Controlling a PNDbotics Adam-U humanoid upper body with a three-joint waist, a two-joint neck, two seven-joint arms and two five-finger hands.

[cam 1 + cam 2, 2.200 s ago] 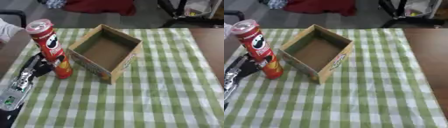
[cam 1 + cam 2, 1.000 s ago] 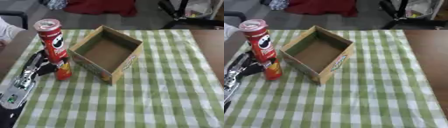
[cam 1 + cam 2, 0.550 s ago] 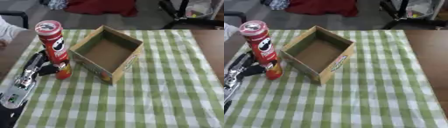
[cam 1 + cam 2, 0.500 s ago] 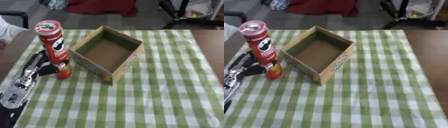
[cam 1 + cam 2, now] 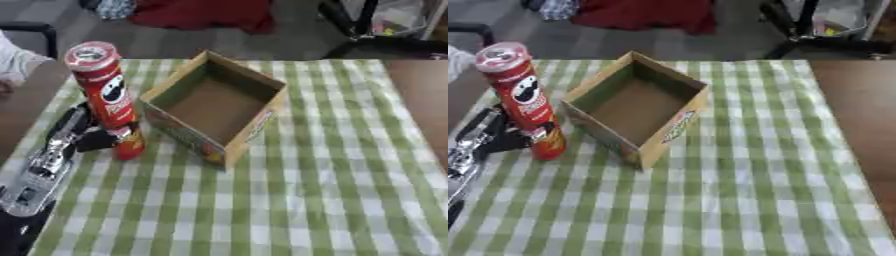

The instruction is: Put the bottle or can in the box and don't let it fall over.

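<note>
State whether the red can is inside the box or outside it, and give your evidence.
Outside. The red can stands upright on the checked cloth left of the box, held by the left hand; the box holds nothing.

Only the left arm shows, coming in at about eight o'clock. Its left hand [image 5: 77, 131] has slim black fingers [image 5: 68, 125] and a black thumb [image 5: 98, 140]. Behind the hand, toward seven o'clock, the wrist and forearm [image 5: 37, 175] are bright silver metal, blocky and jointed, with small dark spots that may be screws. Below that the casing turns black.
</note>
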